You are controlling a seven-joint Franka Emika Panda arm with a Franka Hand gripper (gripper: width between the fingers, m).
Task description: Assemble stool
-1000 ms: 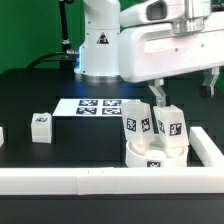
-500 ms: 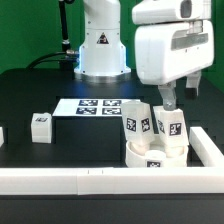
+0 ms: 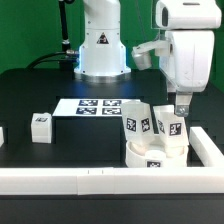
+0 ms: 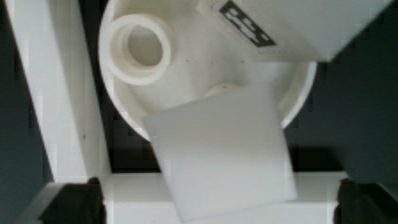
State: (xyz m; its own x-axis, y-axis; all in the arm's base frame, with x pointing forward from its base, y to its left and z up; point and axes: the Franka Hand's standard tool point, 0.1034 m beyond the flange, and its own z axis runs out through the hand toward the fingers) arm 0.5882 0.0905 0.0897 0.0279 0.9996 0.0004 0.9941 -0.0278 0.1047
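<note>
The round white seat [image 3: 155, 153] lies at the exterior view's right, against the border bars. Two white tagged legs stand on it, one on the left [image 3: 135, 123] and one on the right [image 3: 171, 122]. A third leg [image 3: 40, 125] lies on the black table at the left. My gripper [image 3: 180, 106] hangs over the top of the right leg. In the wrist view the gripper [image 4: 214, 205] is open, with its dark fingers [image 4: 64, 200] apart on either side of that leg [image 4: 222, 150] and gaps showing. The seat [image 4: 139, 50] and its hole lie beyond.
The marker board [image 3: 95, 105] lies flat behind the seat. Long white border bars run along the front [image 3: 100, 178] and the right [image 3: 206, 146], and one shows in the wrist view [image 4: 54, 90]. Another white piece sits at the far left edge [image 3: 2, 135].
The hand has turned, and the gripper still sits over the right leg. The legs and seat have not moved.
</note>
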